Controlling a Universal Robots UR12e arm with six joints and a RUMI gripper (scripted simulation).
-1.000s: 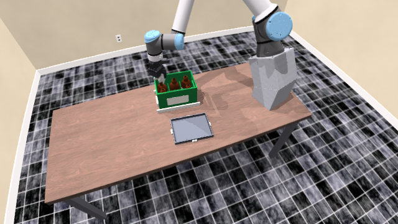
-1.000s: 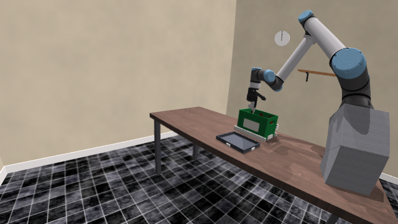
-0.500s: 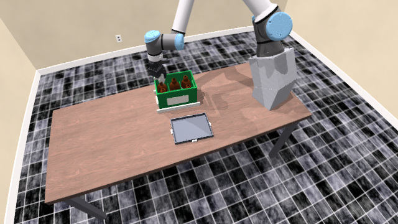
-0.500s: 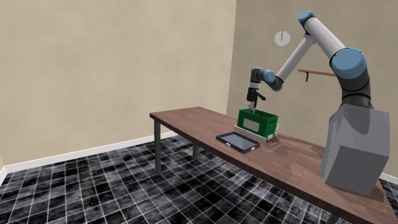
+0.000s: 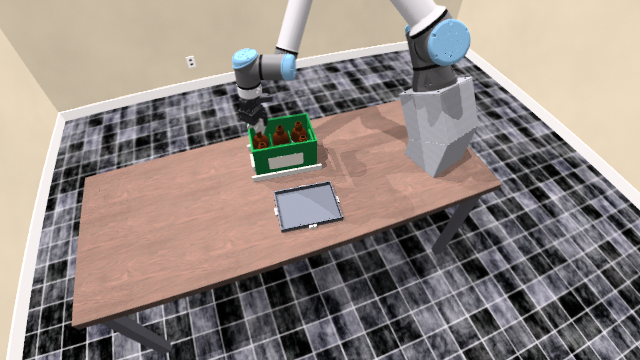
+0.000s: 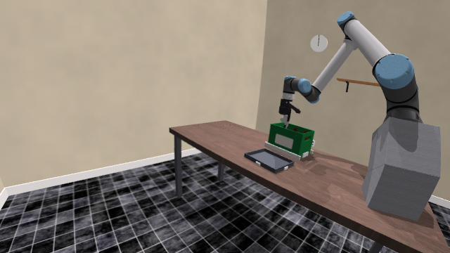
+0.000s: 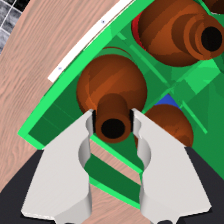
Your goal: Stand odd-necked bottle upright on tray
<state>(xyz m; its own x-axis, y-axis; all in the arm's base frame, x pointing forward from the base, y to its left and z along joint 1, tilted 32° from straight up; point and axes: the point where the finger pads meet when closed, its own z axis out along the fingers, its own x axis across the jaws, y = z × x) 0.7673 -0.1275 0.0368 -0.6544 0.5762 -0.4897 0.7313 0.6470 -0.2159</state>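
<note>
Our claw point(image 5: 258, 130) point(image 6: 286, 124) point(image 7: 112, 111), nearly closed, grips a bottle point(image 5: 259, 139) point(image 6: 285, 126) point(image 7: 111, 82) below it; lifting it out and standing it on the tray point(image 5: 308, 206) point(image 6: 268, 159) remain.

Compared with the earlier pictures, any change at the end effector point(image 5: 258, 130) point(image 6: 285, 125) point(image 7: 112, 111) is too small to tell, and no shift elsewhere can be made out.
</note>
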